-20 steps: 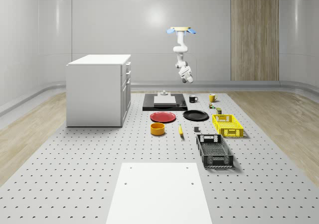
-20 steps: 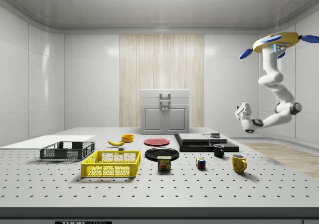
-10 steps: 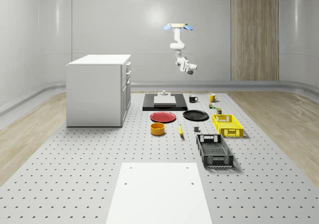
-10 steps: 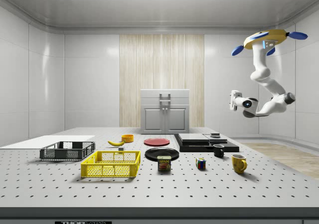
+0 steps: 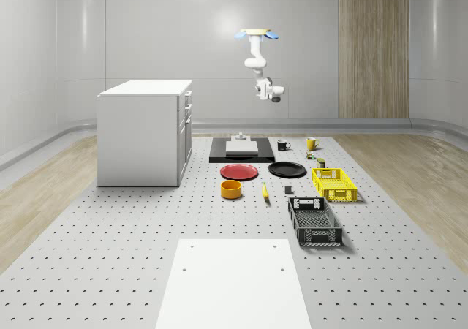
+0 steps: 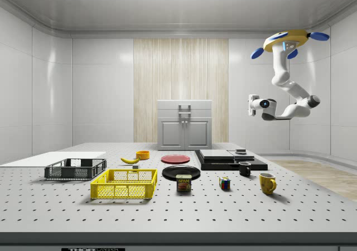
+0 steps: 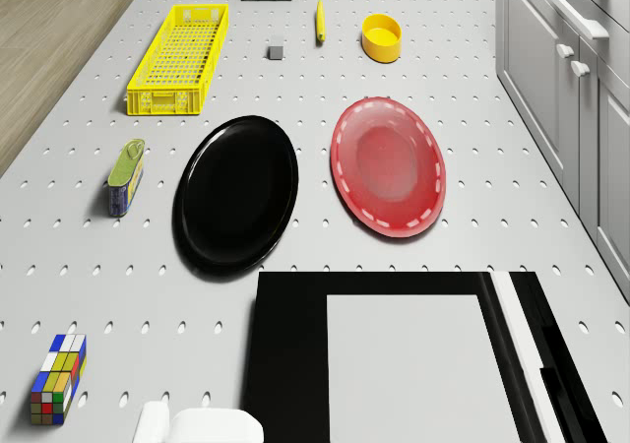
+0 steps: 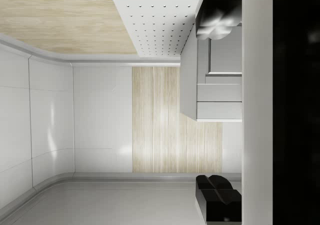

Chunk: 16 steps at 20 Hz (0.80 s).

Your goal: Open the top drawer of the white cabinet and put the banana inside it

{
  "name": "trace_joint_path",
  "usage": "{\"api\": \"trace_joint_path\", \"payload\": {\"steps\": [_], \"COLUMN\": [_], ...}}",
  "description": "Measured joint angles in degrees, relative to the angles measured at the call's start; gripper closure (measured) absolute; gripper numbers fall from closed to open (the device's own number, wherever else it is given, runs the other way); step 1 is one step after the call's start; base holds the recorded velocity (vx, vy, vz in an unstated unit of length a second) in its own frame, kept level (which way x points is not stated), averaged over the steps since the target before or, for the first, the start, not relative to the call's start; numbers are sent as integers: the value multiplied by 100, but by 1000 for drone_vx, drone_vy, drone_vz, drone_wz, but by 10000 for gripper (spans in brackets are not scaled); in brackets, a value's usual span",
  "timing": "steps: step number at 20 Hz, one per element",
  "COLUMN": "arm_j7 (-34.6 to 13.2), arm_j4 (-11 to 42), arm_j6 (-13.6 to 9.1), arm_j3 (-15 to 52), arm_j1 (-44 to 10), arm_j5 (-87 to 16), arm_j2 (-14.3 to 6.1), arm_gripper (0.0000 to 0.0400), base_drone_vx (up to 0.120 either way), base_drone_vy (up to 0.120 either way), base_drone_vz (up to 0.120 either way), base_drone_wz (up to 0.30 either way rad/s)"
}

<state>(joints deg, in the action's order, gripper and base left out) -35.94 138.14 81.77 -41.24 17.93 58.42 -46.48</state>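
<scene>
Tool point(image 6: 252, 105) hangs high in the air, level with the white cabinet point(image 5: 144, 131) top drawer point(image 6: 184, 109); whether its fingers are apart cannot be told. Drone point(image 6: 287, 40) hovers above the bench's point(image 5: 110, 219) far end. Banana point(image 5: 265, 191) lies on the bench beside the orange bowl point(image 5: 231, 189). Approach should end square to the drawer handle point(image 6: 184, 106).

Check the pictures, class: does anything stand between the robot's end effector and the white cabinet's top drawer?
Nothing visible does. The end effector hangs high in open air under the hovering drone, beyond the black platform. The white cabinet stands aside with its top drawer shut.
</scene>
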Motion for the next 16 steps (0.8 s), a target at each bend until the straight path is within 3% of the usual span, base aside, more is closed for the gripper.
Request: {"api": "trace_joint_path", "payload": {"steps": [2, 10, 16], "arm_j7": [-22, -131, -220], "arm_j4": [22, 77, 102], "arm_j6": [60, 297, 467], "arm_j3": [-55, -230, -334], "arm_j1": [86, 397, 605], "arm_j5": [-11, -118, -223], "arm_j2": [-56, -278, -439], "arm_gripper": [0, 0, 0], "base_drone_vx": [100, 5, 120], "base_drone_vy": [-120, -120, -120], "base_drone_vz": [100, 0, 0], "base_drone_wz": [0, 0, 0]}}
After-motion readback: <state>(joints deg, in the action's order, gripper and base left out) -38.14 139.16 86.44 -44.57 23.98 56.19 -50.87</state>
